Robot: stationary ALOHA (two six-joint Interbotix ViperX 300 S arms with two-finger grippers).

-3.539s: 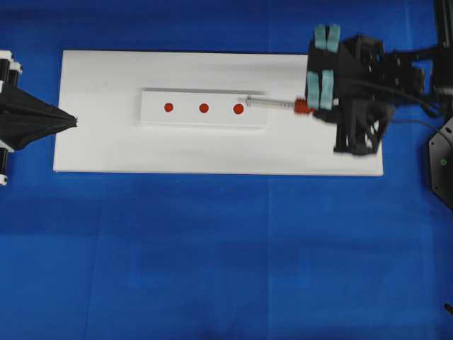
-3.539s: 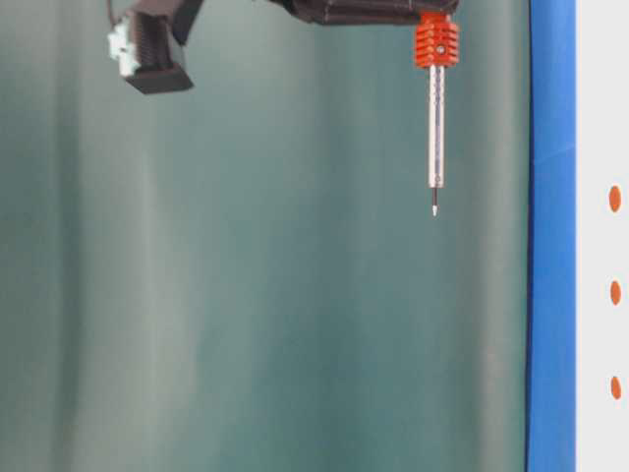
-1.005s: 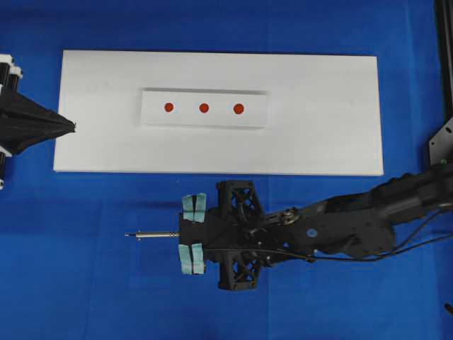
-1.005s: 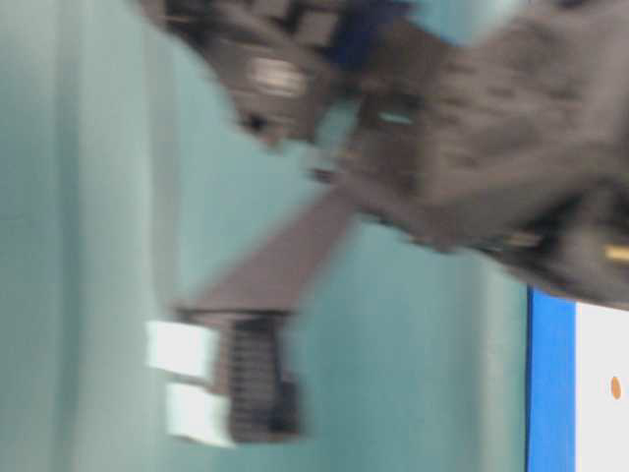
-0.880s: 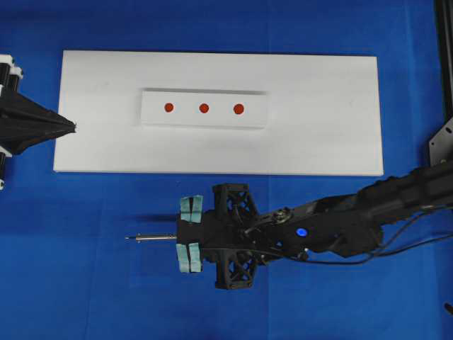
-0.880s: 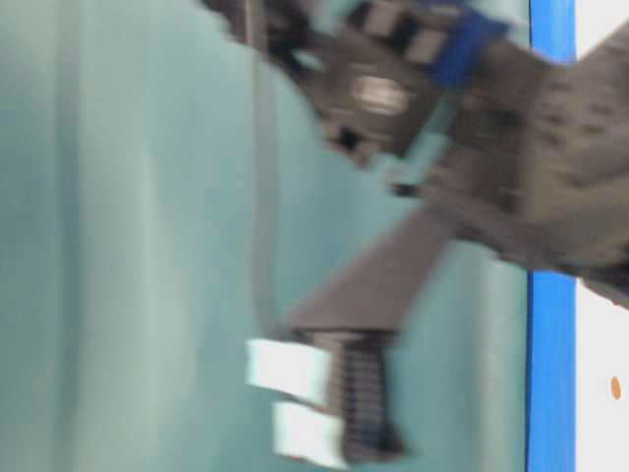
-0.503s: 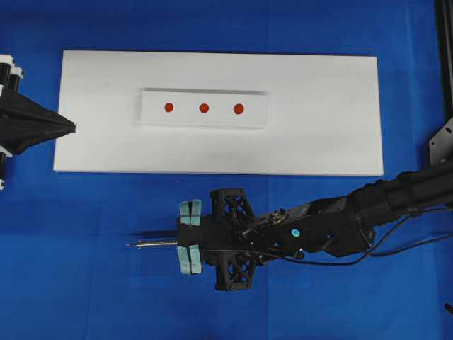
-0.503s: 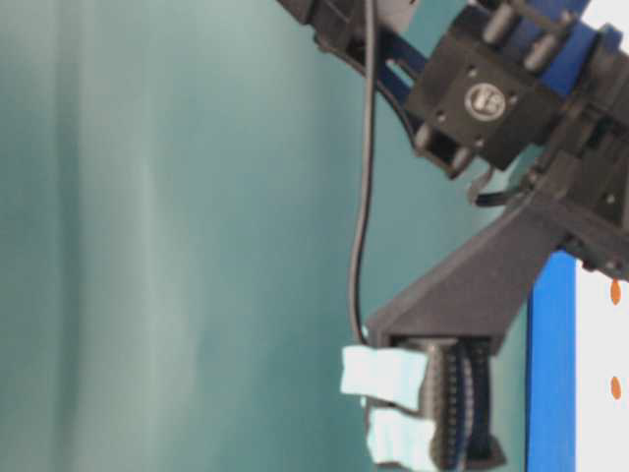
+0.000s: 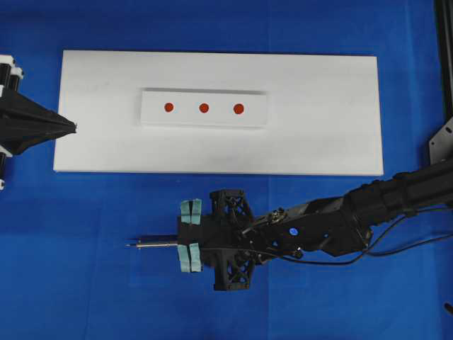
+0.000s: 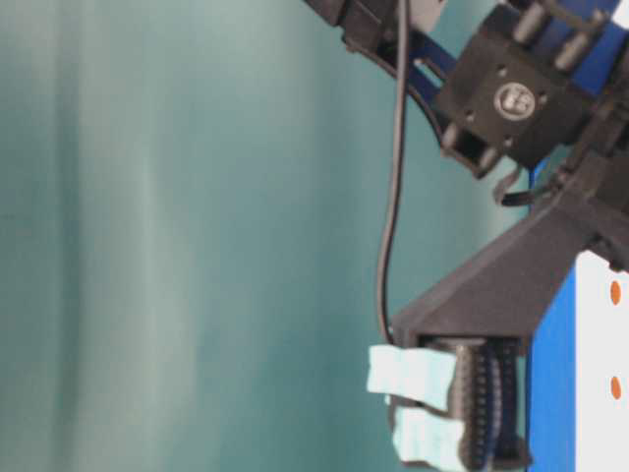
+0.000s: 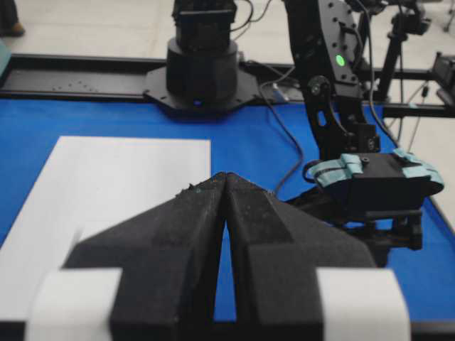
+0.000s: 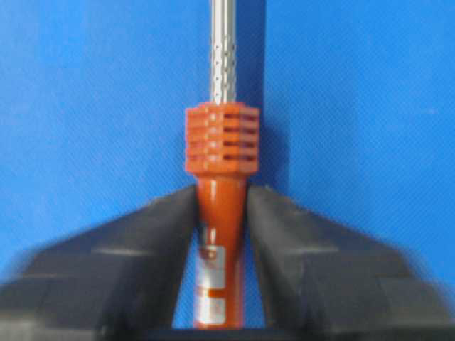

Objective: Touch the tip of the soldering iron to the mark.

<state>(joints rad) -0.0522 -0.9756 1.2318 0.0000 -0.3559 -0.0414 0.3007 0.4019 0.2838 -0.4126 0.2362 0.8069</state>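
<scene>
Roughly: blue cloth (image 9: 85, 283) covers the bench; white board (image 9: 325, 142) lies across the far half, w/ a raised white strip (image 9: 152, 117) carrying three red marks (image 9: 204, 108). Right arm (image 9: 354, 216) reaches in low over the cloth, well short of the board. Right gripper (image 12: 220, 213): jaws flank the soldering iron (image 12: 220, 138) handle, slim gaps each side in wrist view, so can't tell if it's gripped or let go. Iron lies level near the cloth, shaft pointing left, tip (image 9: 129, 246) well apart from all marks. Left gripper (image 11: 226, 213) clenched, empty, parked at board's left edge.

Step, as judged: iron being set down on the cloth, away from the marks. Next: finish release, lift clear w/o dragging the cord (image 10: 388, 226).
</scene>
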